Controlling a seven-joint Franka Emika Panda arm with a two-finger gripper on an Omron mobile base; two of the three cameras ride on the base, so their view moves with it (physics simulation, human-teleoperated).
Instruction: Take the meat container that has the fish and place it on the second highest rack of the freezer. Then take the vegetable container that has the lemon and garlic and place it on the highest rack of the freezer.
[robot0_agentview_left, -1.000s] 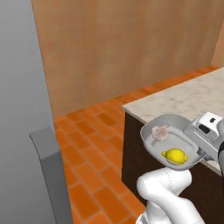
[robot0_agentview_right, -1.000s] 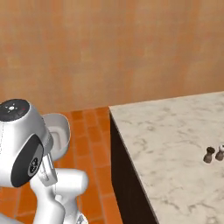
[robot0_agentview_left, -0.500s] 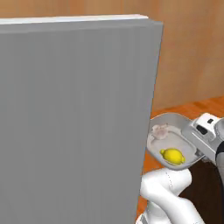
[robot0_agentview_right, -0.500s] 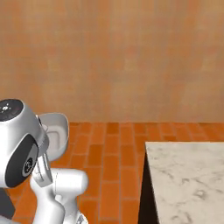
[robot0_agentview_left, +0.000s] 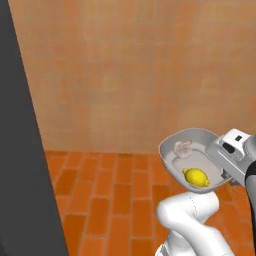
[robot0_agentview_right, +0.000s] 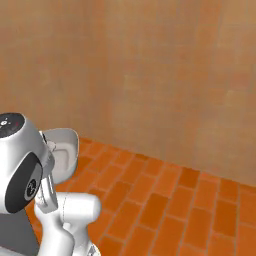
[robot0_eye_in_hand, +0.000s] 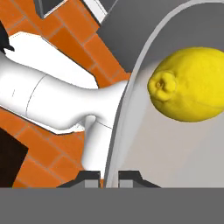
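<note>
- Grey and bowl-like, the vegetable container (robot0_agentview_left: 196, 156) sits at the lower right of the left base view, carried clear of any surface, with the brick floor (robot0_agentview_left: 115, 195) below it.
- Inside it the lemon (robot0_agentview_left: 196, 177) lies toward the near rim and the garlic (robot0_agentview_left: 183, 147) toward the far rim, the two apart.
- Along the bottom of the hand view the hand (robot0_eye_in_hand: 112, 176) is shut tight on the container's thin rim, one fingertip on each side of the wall, with the lemon just above the grip.
- In the right base view the container's rounded end (robot0_agentview_right: 64, 150) shows at the left edge, behind the arm's white joint.
- Judged from this, the second half of the task is in hand: the vegetable container is being carried toward the freezer.
- A dark slab (robot0_agentview_left: 22, 150) fills the left edge of the left base view; whether it is the freezer or its door I cannot tell.
- No rack is visible, so the next move calls for bringing the freezer's open front into view, then raising the tray level to the highest rack and sliding it in without tipping out the fruit.
</note>
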